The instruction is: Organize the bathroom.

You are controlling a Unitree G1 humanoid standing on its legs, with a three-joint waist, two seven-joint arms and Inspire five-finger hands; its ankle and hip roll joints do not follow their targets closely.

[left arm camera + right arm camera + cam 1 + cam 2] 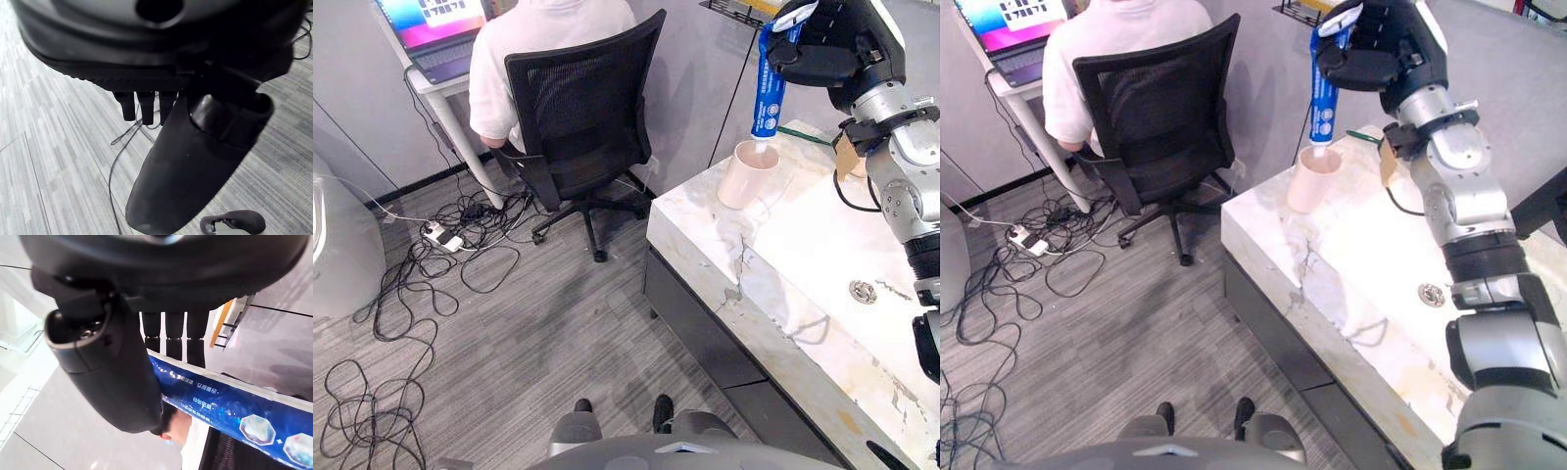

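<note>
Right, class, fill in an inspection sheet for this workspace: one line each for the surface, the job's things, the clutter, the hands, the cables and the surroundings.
Surface: white marbled counter with a sunken basin and a drain.
Job's things: blue toothpaste tube held upright, cap end down, just over the mouth of a pink cup that stands near the counter's far corner.
Clutter: a green item lies on the counter behind the cup; too small to identify.
Hands: right hand curled round the tube's top; left hand hangs over the floor, fingers straight, holding nothing.
Cables: a tangle of black cables and a power strip on the grey floor.
Surroundings: a person in a white top sits in a black office chair at a desk with a laptop.
</note>
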